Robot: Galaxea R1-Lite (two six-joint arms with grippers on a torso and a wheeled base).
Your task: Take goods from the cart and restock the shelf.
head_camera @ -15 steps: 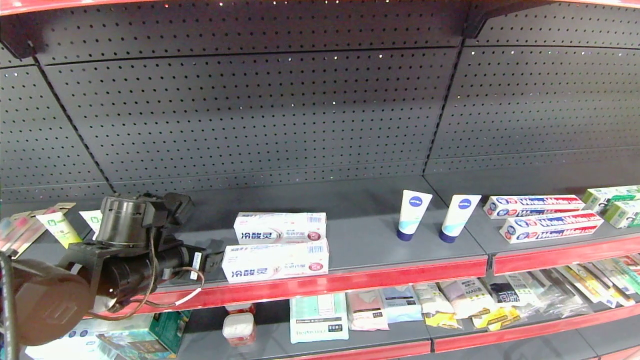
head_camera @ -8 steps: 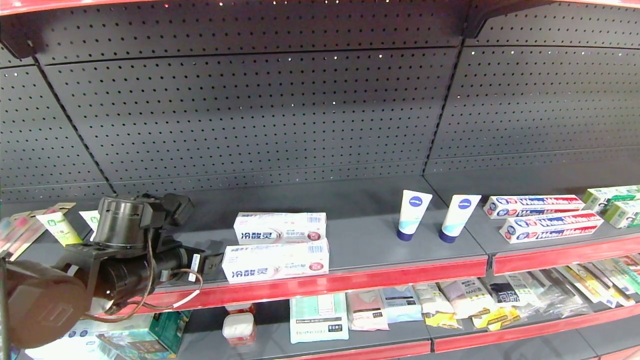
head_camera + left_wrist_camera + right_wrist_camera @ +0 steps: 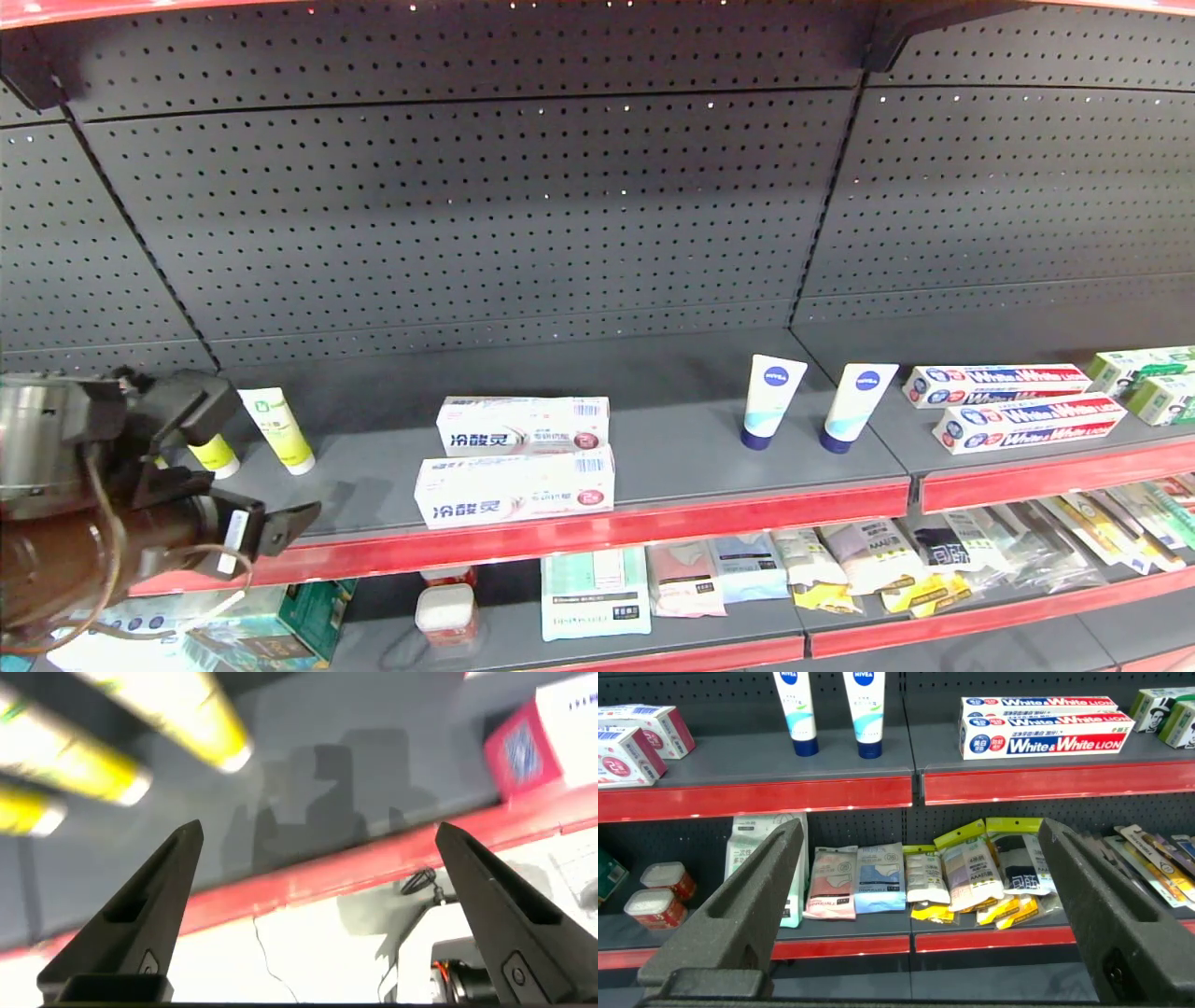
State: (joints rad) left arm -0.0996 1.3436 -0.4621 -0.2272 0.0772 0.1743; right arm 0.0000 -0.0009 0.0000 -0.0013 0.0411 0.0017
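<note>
Left end effector [image 3: 318,833] is spread wide open with nothing in it, hanging just off the red front lip of the shelf [image 3: 653,523] at its left end. Close by on that shelf, the lime tube [image 3: 277,429] stands cap-down: pale yellow-green body, white cap, little green mark near the top. A second tube [image 3: 215,455] sits just beside it, half hidden behind the end effector, so only its yellow lower part is visible. Mid-shelf, two white toothpaste boxes [image 3: 513,487] with pink ends lie lengthwise, one behind the other. Further right, two white-and-blue tubes [image 3: 773,401] stand cap-down. Right end effector [image 3: 920,826] is wide open too, empty, facing the shelves.
</note>
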